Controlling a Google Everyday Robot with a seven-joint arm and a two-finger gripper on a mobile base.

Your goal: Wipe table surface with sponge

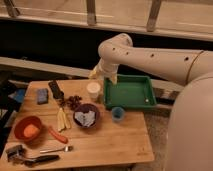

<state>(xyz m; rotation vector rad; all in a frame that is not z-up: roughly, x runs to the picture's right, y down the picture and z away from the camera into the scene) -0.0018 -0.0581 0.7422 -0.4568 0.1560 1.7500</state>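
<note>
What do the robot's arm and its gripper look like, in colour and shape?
The arm is thick, smooth and cream-white, built of rounded tubular segments with rows of small dark dots along them. The gripper, above the far edge of the table surface beside the green tray, has two pale yellowish fingers.

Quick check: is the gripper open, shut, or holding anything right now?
Gripper: open, holding nothing, hovering above the white cup at the green tray's left edge, not at the sponge.
</note>
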